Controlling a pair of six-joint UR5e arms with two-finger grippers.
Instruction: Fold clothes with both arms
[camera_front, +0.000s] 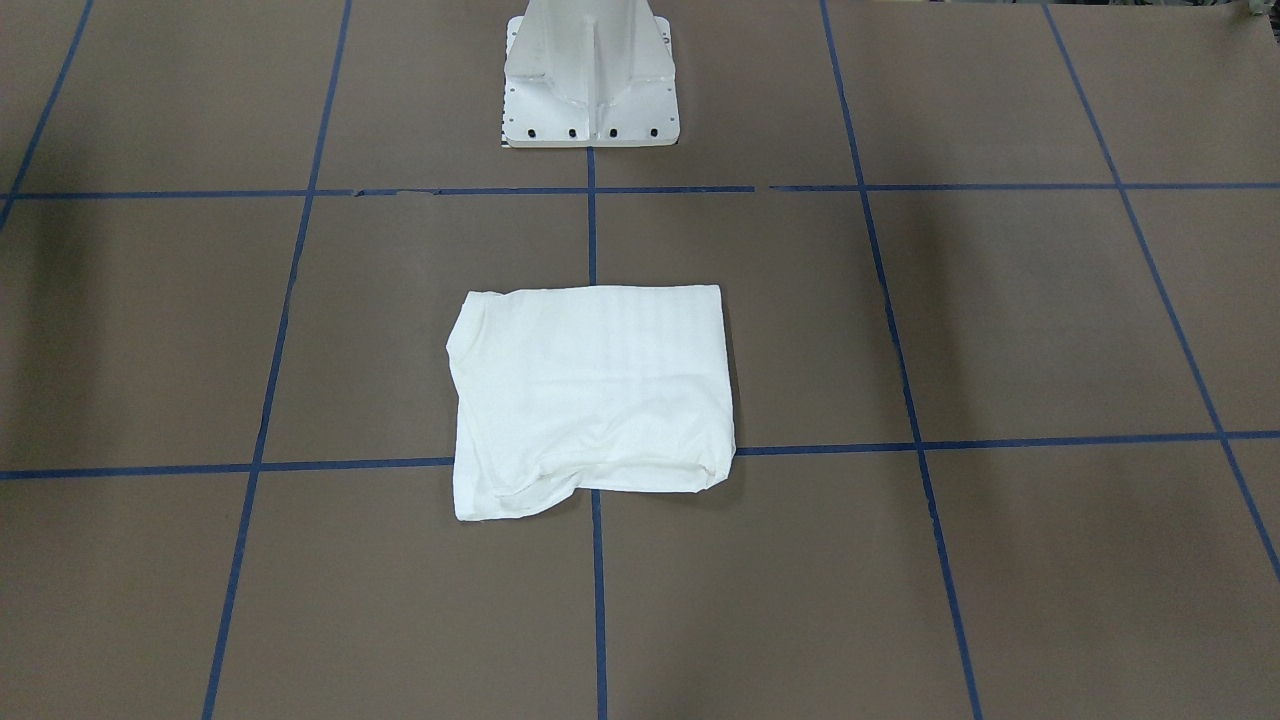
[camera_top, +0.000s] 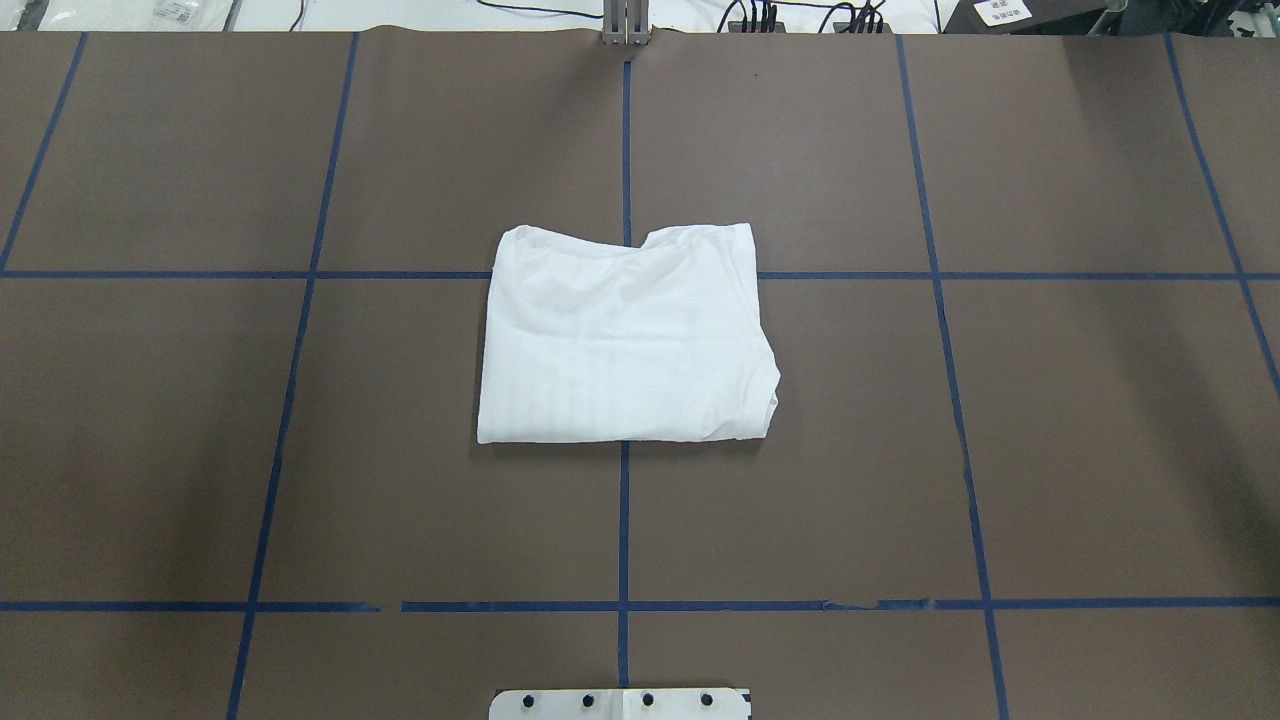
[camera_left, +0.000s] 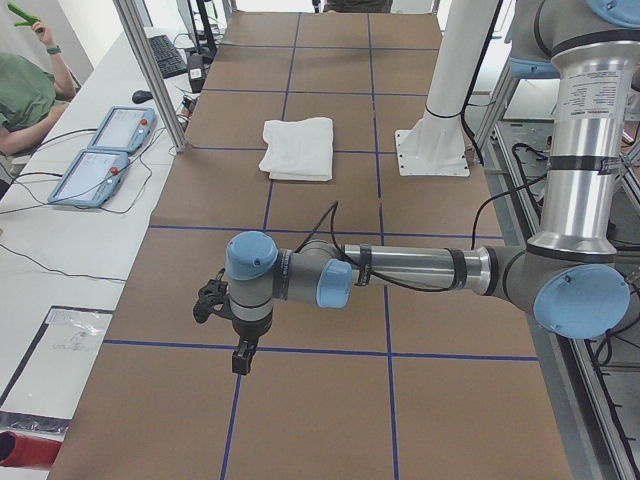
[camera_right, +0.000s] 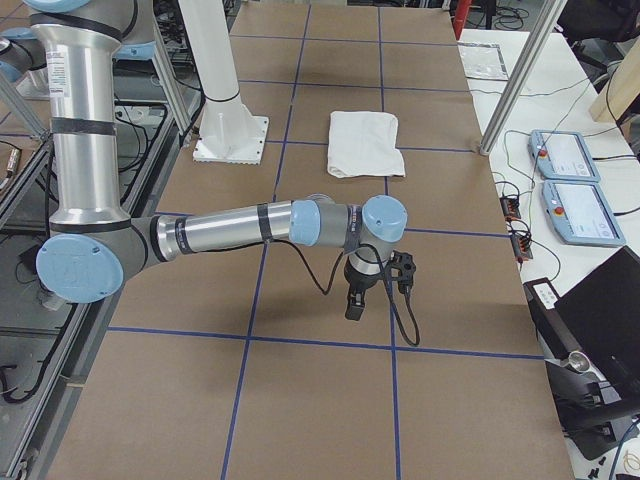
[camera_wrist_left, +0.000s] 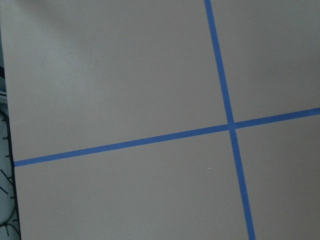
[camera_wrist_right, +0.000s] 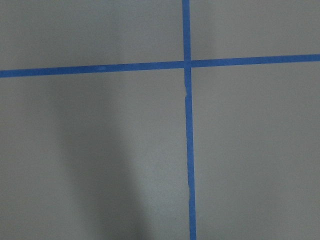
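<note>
Left hand (camera_left: 241, 355) hangs over the bare desk (camera_left: 300, 410) holding nothing. How wide it is open cannot be told from the side. Right hand (camera_right: 353, 305) is the same: empty, opening unreadable.

Both are well apart from the T-shirt (camera_top: 625, 335), which lies mid-desk as a compact folded rectangle across the blue tape (camera_top: 624, 150).

Folding looks done, or nearly so.

No view clearly shows the collar. Only the side views show the arms. The wrist views show just desk and tape, plus cables beyond the desk's edge in the left one.
</note>
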